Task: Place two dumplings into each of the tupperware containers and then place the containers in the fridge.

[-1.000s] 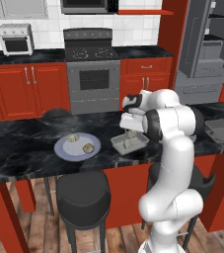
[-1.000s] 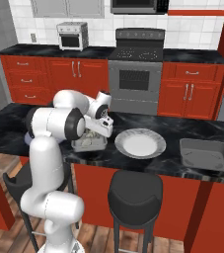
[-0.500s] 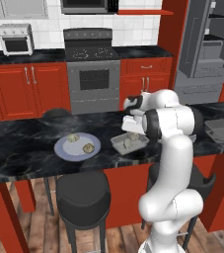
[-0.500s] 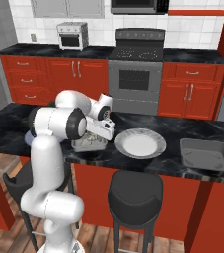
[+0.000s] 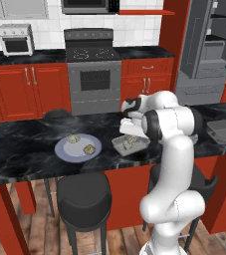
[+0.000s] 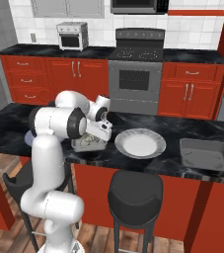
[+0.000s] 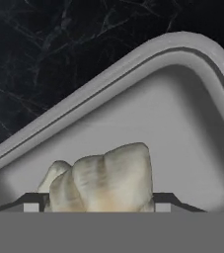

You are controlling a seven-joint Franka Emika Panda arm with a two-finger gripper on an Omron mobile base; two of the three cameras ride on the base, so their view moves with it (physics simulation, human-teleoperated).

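My gripper (image 5: 129,134) (image 6: 93,137) hangs low over a grey tupperware container (image 5: 140,145) (image 6: 79,146) on the black island counter, and is shut on a pale crimped dumpling (image 7: 108,178) just above the tray's floor (image 7: 172,128). In the hand view the dumpling fills the gap between both fingertips (image 7: 32,202). A smaller pale lump at its left is either part of it or another dumpling. Two more dumplings (image 5: 73,139) (image 5: 89,149) lie on the round plate (image 5: 64,152) (image 6: 140,143). The second container (image 5: 224,132) (image 6: 205,154) sits further right. The fridge (image 5: 209,45) stands open at the back right.
A black stool (image 5: 84,195) (image 6: 134,192) stands in front of the island counter (image 5: 20,149). Behind it are red cabinets, a grey oven (image 5: 94,74) (image 6: 135,79) and a small toaster oven (image 5: 16,40) on the back counter.
The hand has sunk a little toward the near container with the dumpling in its jaws. The plate and the other container have not moved.
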